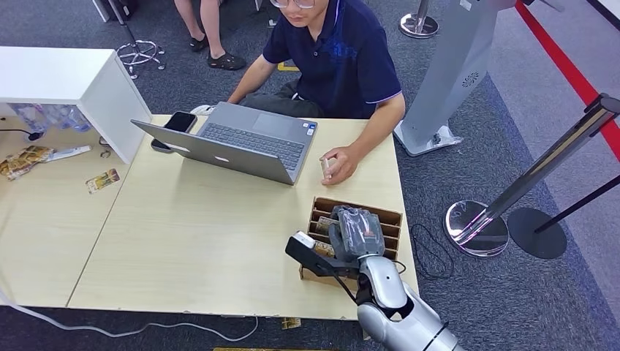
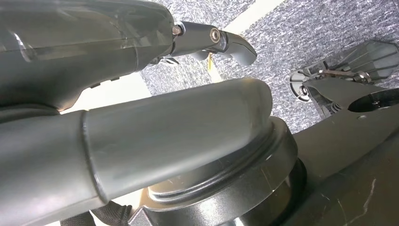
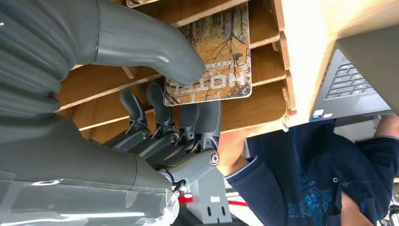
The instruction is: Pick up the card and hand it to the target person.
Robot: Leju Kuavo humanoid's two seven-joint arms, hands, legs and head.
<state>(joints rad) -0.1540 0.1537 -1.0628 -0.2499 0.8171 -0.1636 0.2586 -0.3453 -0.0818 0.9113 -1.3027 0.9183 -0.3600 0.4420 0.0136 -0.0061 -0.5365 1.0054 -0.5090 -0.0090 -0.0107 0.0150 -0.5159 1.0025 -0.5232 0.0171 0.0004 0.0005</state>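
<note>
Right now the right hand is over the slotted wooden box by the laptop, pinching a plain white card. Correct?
Not quite. The right hand is at the slotted wooden box beside the laptop, but the card it pinches is not plain white: the right wrist view shows an autumn forest picture with lettering.

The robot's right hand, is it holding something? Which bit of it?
Yes. The right hand pinches a hotel card by its printed end, thumb on the face and fingers behind, while the card sits in the wooden slotted box.

Open grey laptop (image 1: 241, 142) on wooden table (image 1: 183, 241), black phone (image 1: 180, 121) beside it
</note>
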